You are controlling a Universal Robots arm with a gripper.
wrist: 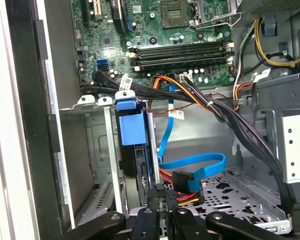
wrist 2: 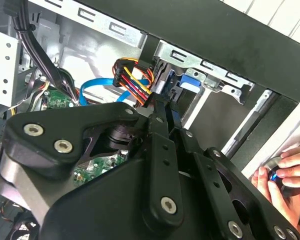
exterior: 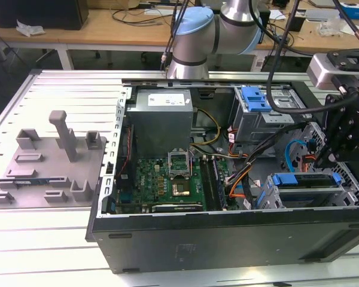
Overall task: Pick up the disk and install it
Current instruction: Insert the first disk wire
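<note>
While tilted downward, the end effector (wrist: 161, 196) hangs near the disk (wrist: 131, 127).

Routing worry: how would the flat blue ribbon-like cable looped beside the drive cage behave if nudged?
The flat blue cable is likely floppy but springy, since it holds a free loop. Thin, so probably light. Its connector looks loose, so pushing may shift it.
</note>
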